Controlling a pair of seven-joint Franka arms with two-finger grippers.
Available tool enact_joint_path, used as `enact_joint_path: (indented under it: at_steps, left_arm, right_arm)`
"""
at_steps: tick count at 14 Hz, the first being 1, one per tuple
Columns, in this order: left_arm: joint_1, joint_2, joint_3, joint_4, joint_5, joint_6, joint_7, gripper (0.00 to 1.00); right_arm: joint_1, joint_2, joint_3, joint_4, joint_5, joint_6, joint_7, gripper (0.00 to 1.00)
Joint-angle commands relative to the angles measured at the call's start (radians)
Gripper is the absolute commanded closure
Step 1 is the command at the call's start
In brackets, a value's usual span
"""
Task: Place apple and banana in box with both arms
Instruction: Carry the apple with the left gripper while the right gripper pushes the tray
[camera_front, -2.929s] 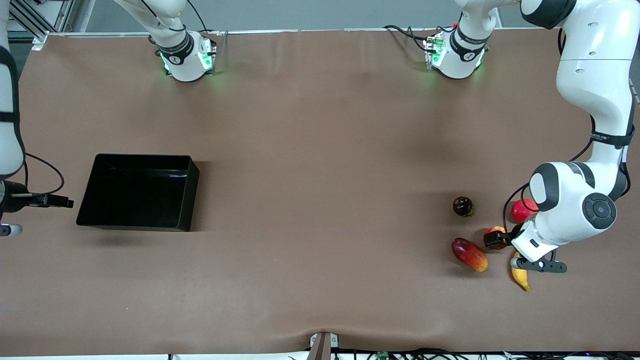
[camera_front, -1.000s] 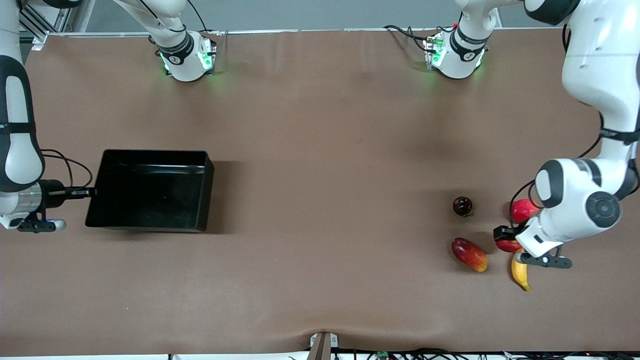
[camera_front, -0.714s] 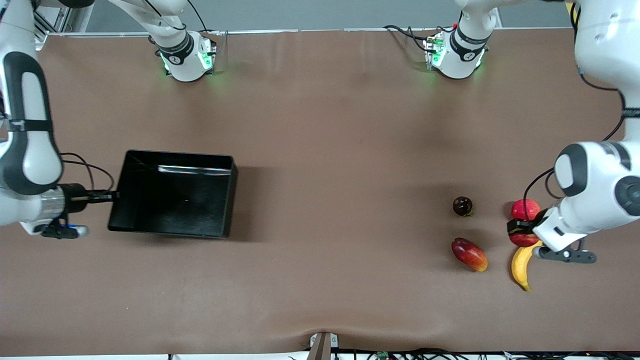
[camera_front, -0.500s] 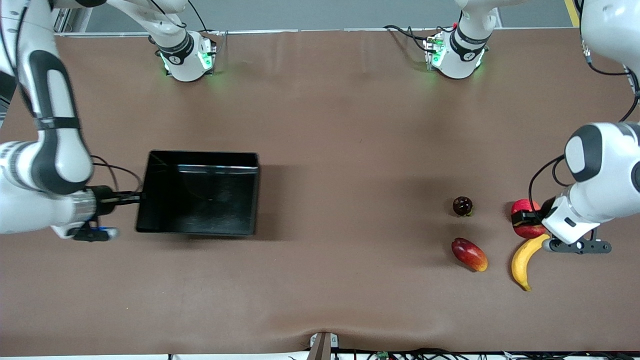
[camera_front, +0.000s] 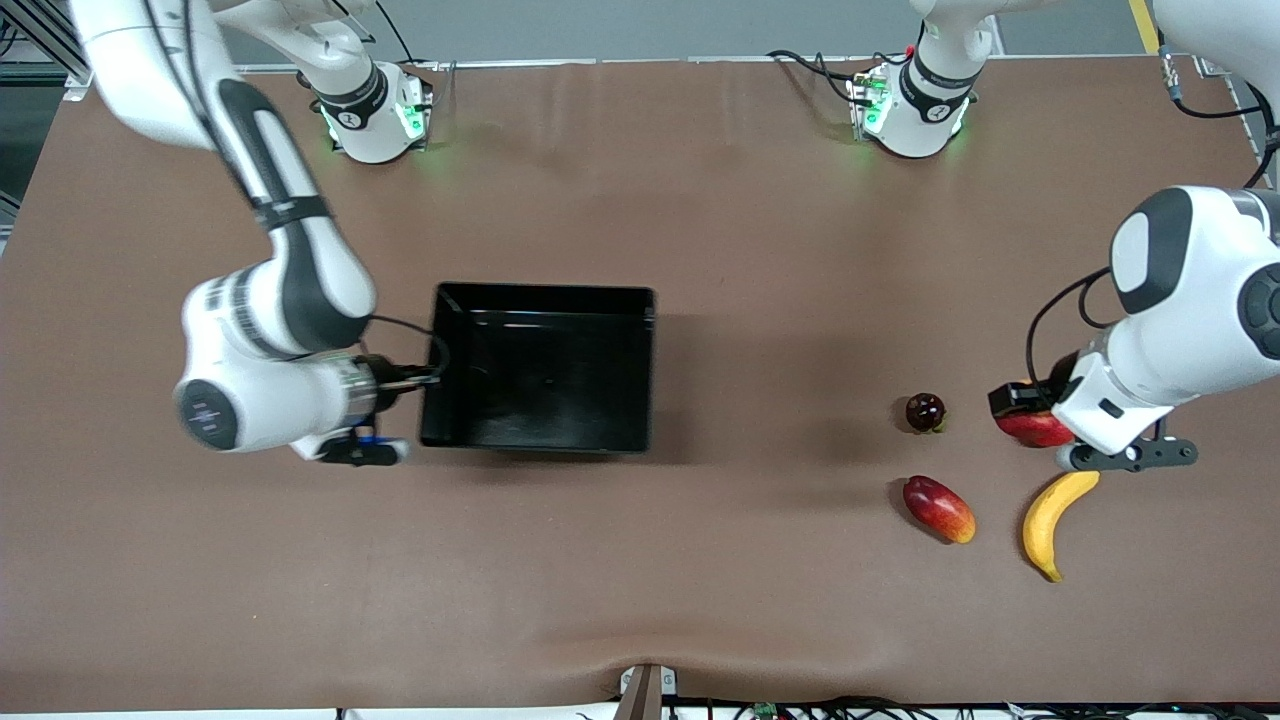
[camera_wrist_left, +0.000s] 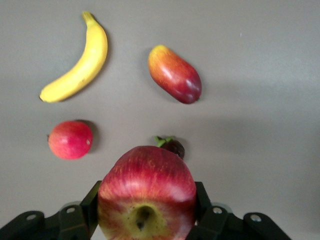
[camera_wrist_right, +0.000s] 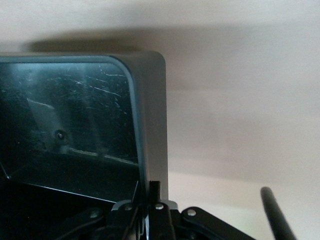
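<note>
1. Right gripper (camera_front: 425, 375) — jaws pinched shut on the wall of the box (camera_front: 545, 445), at the box's end toward the right arm's end of the table. In the right wrist view the thin black wall (camera_wrist_right: 152, 145) runs straight out from between the closed fingers (camera_wrist_right: 156, 197).

2. Box — shallow, glossy black, nothing in it; held up off the table and being carried toward the middle, reaching out from the right gripper's fingers toward the fruit.

3. Dark round fruit (camera_front: 925, 412) — on the table, just beside the left gripper's fingers.

4. Mango-like fruit (camera_front: 939, 509) — red-orange, on the table, near the banana.

5. Left gripper (camera_front: 1020, 410) — fingers part-spread and clamped on the apple (camera_wrist_left: 146, 192), held up over the plain red fruit (camera_wrist_left: 70, 139). The left wrist view shows the apple filling the gap between the fingers (camera_wrist_left: 92, 200), pale stem dimple facing the camera.

6. Banana (camera_front: 1055, 510) — on the table, clear of both sets of fingers, close below the left gripper in the front view.

Step in hand, by judgement: box gripped and apple gripped, neither fruit yet in the box. Next move likely calls for carrying the apple over the open box, lowering it inside the walls and spreading the fingers; the banana remains to be picked.
</note>
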Motion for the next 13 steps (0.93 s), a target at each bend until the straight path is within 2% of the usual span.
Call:
enact_joint_path:
  at_steps: [1,4,6,9,12,13]
  left_arm:
    - [0.009,-0.038,-0.033,-0.034,-0.017,-0.033,-0.05,1.0]
    - [0.006,-0.06,-0.067,-0.074,-0.057,-0.031,-0.125,1.0]
    - [0.003,-0.063,-0.128,-0.1,-0.057,-0.014,-0.246,1.0]
    - [0.001,-0.06,-0.215,-0.183,-0.043,0.074,-0.398,1.0]
    - [-0.04,-0.051,-0.249,-0.257,-0.04,0.192,-0.49,1.0]
    - [-0.074,-0.049,-0.249,-0.281,-0.04,0.243,-0.521,1.0]
  right_arm:
    - [0.077,-0.001,-0.011,-0.012,0.048,0.069,0.075,1.0]
    - [0.171,0.038,-0.011,-0.029,0.051,0.196,0.171,1.0]
    - [0.252,0.071,-0.012,-0.029,0.049,0.279,0.266,1.0]
    - [0.295,0.102,-0.012,-0.029,0.049,0.347,0.293,1.0]
    - [0.321,0.125,-0.012,-0.027,0.049,0.41,0.293,1.0]
    - [0.311,0.124,-0.012,-0.023,0.048,0.402,0.293,0.75]
